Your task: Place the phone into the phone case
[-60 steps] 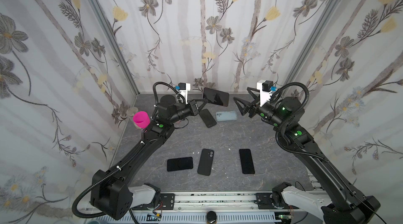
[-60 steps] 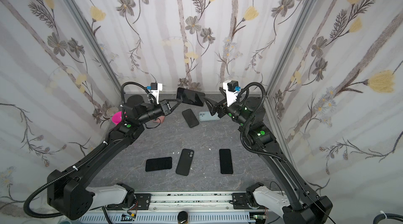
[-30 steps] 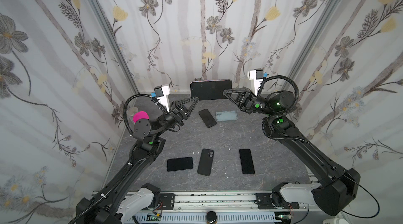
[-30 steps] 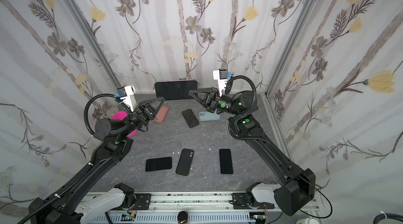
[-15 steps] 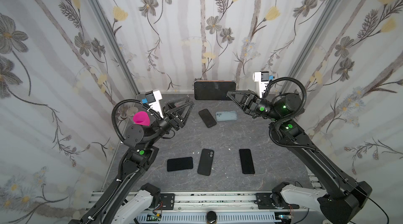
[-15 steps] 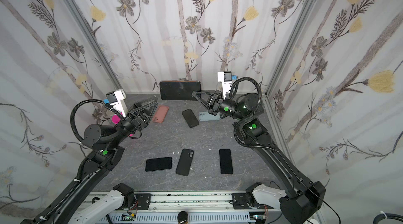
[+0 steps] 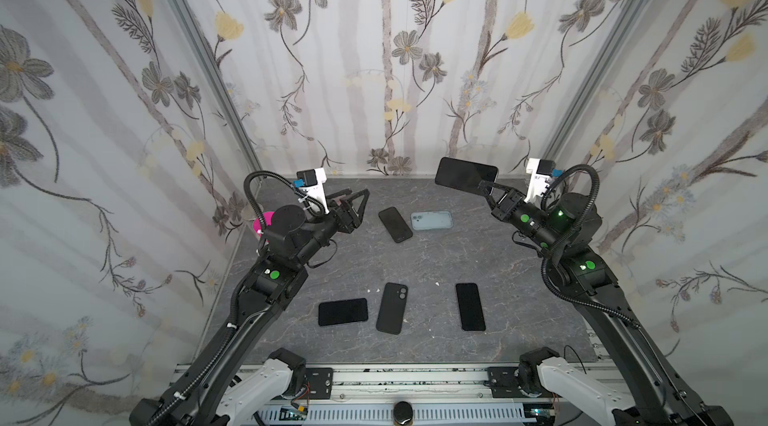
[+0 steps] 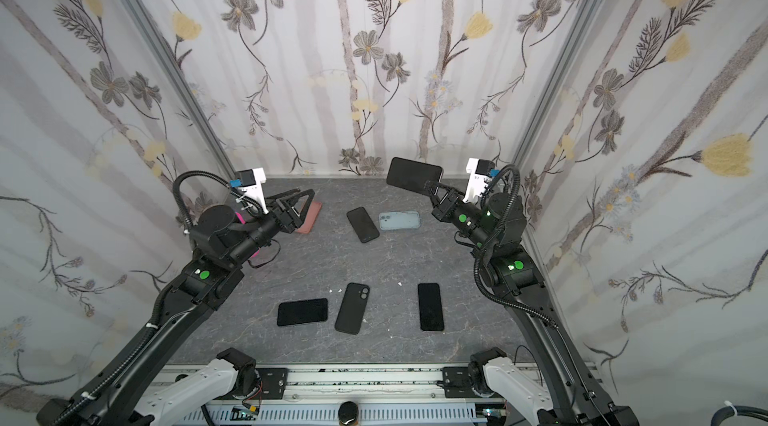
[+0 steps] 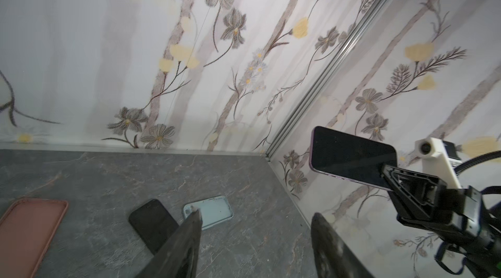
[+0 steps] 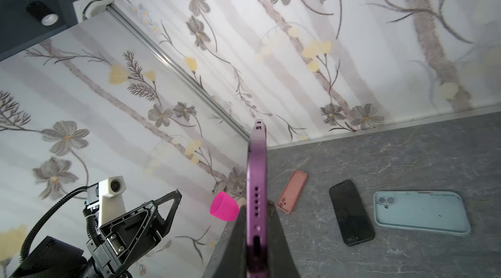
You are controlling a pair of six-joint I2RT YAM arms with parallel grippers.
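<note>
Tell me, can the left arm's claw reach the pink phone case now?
Probably yes. The left claw is open and empty, held well above the height of the pink case, which lies flat with nothing on it and nothing between them.

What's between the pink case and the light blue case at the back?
One black phone, lying flat, nearer the light blue case than the pink case. Shows in the right wrist view.

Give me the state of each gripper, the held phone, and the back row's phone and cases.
purple phone: held in the air
right gripper: shut on purple phone
left gripper: open, empty
light blue case: lying flat, empty
pink case: lying flat, empty
black phone: lying flat beside light blue case
</note>
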